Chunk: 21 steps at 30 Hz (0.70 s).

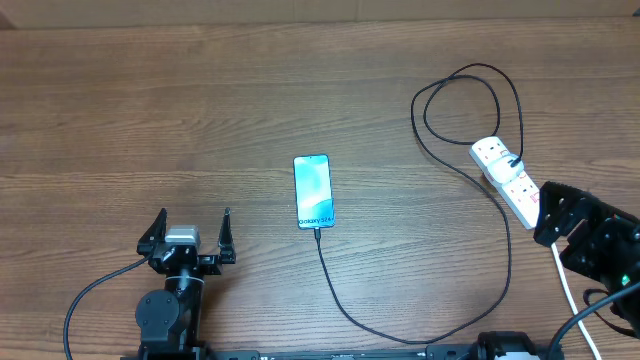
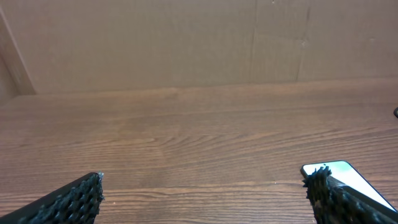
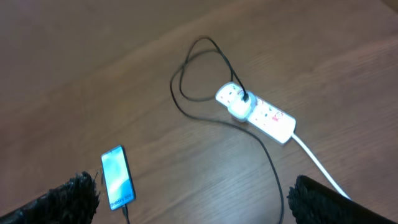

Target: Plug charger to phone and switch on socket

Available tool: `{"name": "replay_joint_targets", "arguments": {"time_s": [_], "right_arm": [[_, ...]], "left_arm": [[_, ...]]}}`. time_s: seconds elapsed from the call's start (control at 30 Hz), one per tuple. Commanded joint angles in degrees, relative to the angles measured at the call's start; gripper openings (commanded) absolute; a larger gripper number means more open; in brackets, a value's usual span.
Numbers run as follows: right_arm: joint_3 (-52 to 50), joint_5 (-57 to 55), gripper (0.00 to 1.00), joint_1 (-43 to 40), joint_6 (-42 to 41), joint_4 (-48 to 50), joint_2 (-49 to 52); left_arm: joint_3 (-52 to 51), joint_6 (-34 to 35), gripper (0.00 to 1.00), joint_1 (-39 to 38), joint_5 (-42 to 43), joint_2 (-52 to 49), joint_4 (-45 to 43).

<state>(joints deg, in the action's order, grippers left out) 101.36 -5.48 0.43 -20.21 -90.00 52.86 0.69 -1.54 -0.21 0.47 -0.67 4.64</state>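
The phone (image 1: pixel 313 191) lies flat at the table's middle, light blue screen up. The black charger cable (image 1: pixel 420 335) has its tip in the phone's near end, curves right, and loops up to the white socket (image 1: pixel 506 177) at the right. My left gripper (image 1: pixel 193 232) is open and empty, left of the phone; the phone's corner (image 2: pixel 339 173) shows by its right finger. My right gripper (image 3: pixel 193 196) is open and empty, raised near the socket's near end. The right wrist view shows the phone (image 3: pixel 117 176), cable (image 3: pixel 273 168) and socket (image 3: pixel 258 113).
The socket's thick white cord (image 1: pixel 570 290) runs toward the front right edge under my right arm (image 1: pixel 590 235). A brown cardboard wall (image 2: pixel 199 43) stands behind the wooden table.
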Motion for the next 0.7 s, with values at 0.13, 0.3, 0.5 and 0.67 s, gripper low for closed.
{"name": "replay_joint_targets", "arguments": {"time_s": [0.13, 0.3, 0.5, 0.67], "right_arm": [[-26.1, 3.7, 1.00, 0.2, 6.8, 25.0, -18.4], [-51.7, 5.2, 1.00, 0.1, 6.7, 49.8, -35.7], [-73.7, 8.1, 1.00, -1.0, 6.6, 72.1, -47.9], [-85.7, 8.1, 1.00, -0.9, 3.7, 85.5, -51.5]], "left_arm": [[-0.3, -0.8, 0.99, 0.6, 0.6, 0.0, -0.1], [-0.3, -0.8, 1.00, 0.6, 0.6, 0.0, -0.1], [-0.3, -0.8, 0.99, 0.6, 0.6, 0.0, -0.1], [-0.3, -0.8, 1.00, 0.6, 0.6, 0.0, -0.1]]}}
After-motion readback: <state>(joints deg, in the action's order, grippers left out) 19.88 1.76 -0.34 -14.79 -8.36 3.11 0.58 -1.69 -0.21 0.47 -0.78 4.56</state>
